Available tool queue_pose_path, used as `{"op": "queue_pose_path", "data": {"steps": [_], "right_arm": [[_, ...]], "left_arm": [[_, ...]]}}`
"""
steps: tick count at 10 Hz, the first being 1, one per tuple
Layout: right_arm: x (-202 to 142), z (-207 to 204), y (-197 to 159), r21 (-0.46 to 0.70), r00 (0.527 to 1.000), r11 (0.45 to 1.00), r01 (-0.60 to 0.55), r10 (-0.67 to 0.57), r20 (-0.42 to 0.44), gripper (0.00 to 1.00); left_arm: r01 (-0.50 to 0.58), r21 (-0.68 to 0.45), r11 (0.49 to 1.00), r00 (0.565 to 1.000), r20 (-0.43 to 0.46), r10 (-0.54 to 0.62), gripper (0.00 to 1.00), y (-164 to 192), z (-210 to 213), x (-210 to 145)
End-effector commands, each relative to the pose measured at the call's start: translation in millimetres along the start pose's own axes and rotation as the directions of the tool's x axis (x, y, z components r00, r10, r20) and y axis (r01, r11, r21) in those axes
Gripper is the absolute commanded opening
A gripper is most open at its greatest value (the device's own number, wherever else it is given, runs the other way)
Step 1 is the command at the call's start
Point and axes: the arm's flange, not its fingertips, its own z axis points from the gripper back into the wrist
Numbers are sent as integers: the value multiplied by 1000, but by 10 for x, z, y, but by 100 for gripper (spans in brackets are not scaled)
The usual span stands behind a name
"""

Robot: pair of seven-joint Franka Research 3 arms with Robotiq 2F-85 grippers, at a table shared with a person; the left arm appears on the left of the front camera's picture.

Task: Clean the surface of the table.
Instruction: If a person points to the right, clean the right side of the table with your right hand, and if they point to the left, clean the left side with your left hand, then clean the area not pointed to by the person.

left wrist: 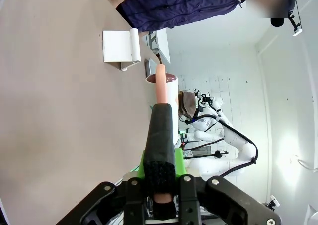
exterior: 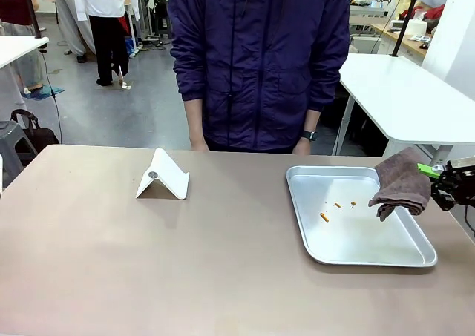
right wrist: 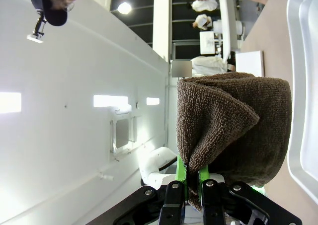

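The brownish-taupe table (exterior: 148, 269) spans the front view and shows again as table (left wrist: 54, 111) and table (right wrist: 258, 36). At the table's right edge, my right gripper (exterior: 436, 176) is shut on a brown terry cloth (exterior: 403, 184), which hangs over the right rim of the tray. In the right wrist view the cloth (right wrist: 233, 125) is pinched between the green pads of my right gripper (right wrist: 191, 180). My left gripper (left wrist: 160, 173) is shut on a black-sleeved stick with a salmon-pink end (left wrist: 161, 130), held above the table.
A shiny silver tray (exterior: 371, 256) lies at the right with a few orange crumbs (exterior: 325, 217) in it. A white folded stand (exterior: 162, 176) sits left of centre. A person in a dark blue jacket (exterior: 260, 61) stands at the far edge, hands down.
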Motion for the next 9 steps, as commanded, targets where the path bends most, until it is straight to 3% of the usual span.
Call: {"op": "queue_pose_path", "data": {"steps": [1, 9], "right_arm": [[-22, 1, 31, 6, 1000, 1000, -4, 4, -13, 0], [-22, 1, 31, 6, 1000, 1000, -4, 4, -13, 0]], "left_arm": [[7, -1, 1000, 1000, -10, -7, 22, -52, -5, -23], [7, -1, 1000, 1000, -10, -7, 22, -52, -5, -23]]}}
